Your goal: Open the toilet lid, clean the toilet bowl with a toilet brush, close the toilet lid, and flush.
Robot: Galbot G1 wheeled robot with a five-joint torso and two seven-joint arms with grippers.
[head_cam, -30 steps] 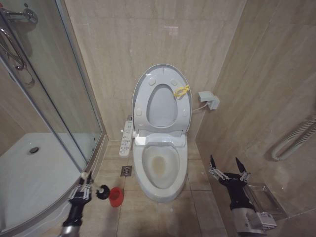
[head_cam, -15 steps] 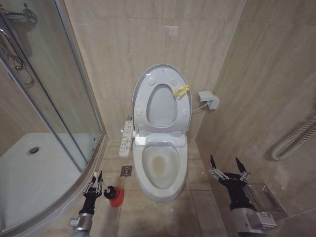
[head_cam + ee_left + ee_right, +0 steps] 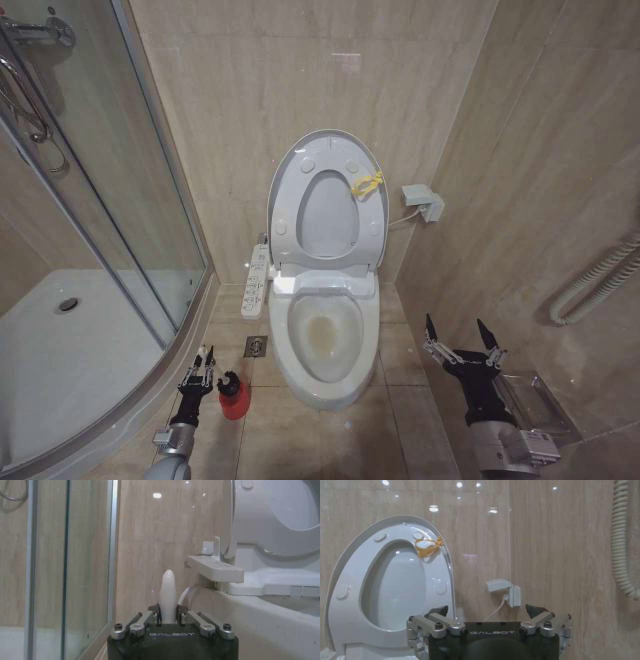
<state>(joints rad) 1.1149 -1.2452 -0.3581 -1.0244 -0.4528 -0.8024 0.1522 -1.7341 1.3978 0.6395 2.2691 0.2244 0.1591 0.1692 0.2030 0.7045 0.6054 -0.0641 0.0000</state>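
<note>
Toilet lid [image 3: 328, 205] raised against wall, toilet bowl [image 3: 326, 335] exposed, left gripper [image 3: 199, 366] pinching toilet brush [image 3: 167, 594] handle beside red holder cup [image 3: 233, 397], right gripper [image 3: 462, 339] spread wide, idle near right wall.

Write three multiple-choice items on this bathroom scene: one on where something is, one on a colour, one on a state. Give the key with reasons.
1. Where does the red cup stand?
A. On the floor at the bowl's left
B. In the shower tray
C. On the seat

2. What colour is the tie on the lid?
A. Blue
B. Yellow
C. Green

3. How does the lid stand?
A. Shut over the bowl
B. Raised against the wall
C. Taken off, lying on the floor

Key:
1 A: the cup sits on the floor tiles between the shower rail and the bowl, beside the left gripper.
2 B: a yellow twist shows at the lid's edge in the head and right wrist views.
3 B: lid and seat stand upright, leaving the bowl open; the right gripper hovers at the bowl's right, fingers apart.
</note>
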